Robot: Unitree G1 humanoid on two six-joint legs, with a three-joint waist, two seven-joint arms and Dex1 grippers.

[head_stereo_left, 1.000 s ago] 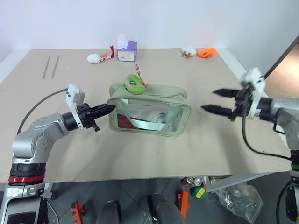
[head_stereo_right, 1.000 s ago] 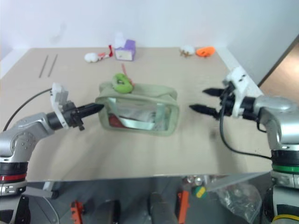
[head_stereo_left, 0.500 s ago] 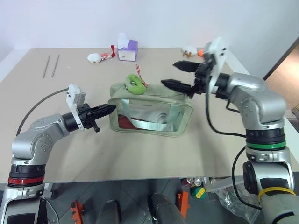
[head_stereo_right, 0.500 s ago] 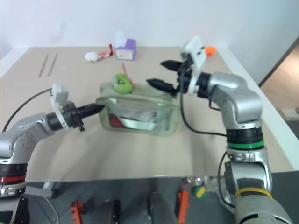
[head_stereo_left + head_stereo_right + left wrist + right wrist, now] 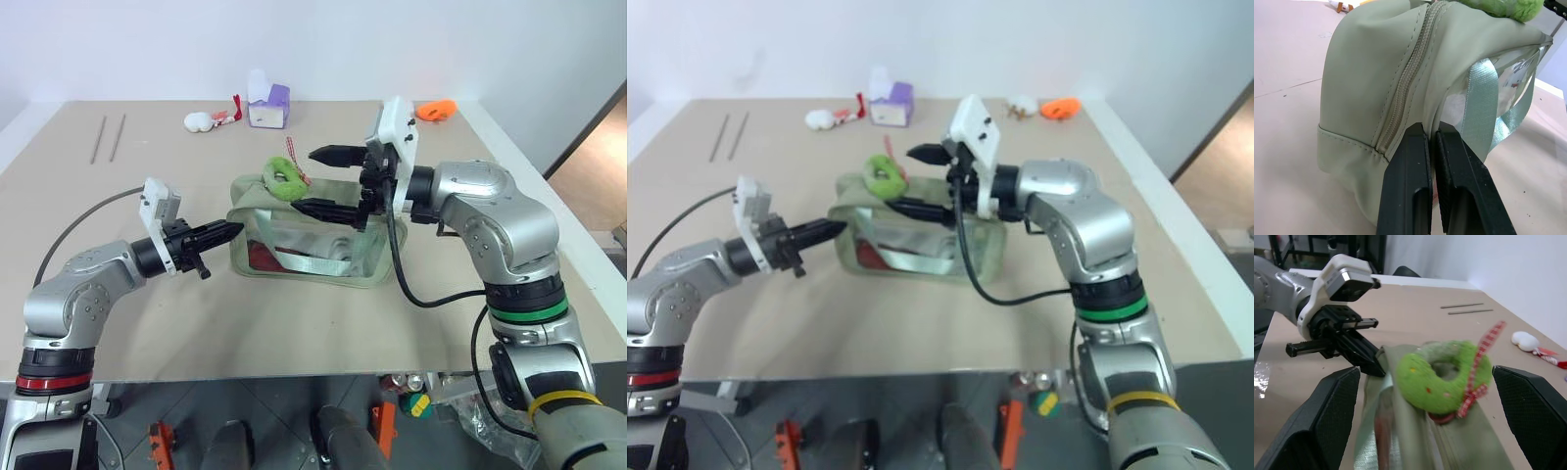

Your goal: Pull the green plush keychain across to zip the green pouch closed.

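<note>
Right jaws gape wide, flanking the green plush keychain point(image 5: 1442, 377); left jaws pinched shut at the green pouch point(image 5: 312, 233).

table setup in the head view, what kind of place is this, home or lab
Most likely a robot test lab, not a home. A plain beige table stands against a bare white wall, small props such as a purple-and-white box and an orange object line its far edge, and clutter sits on the floor underneath.
</note>
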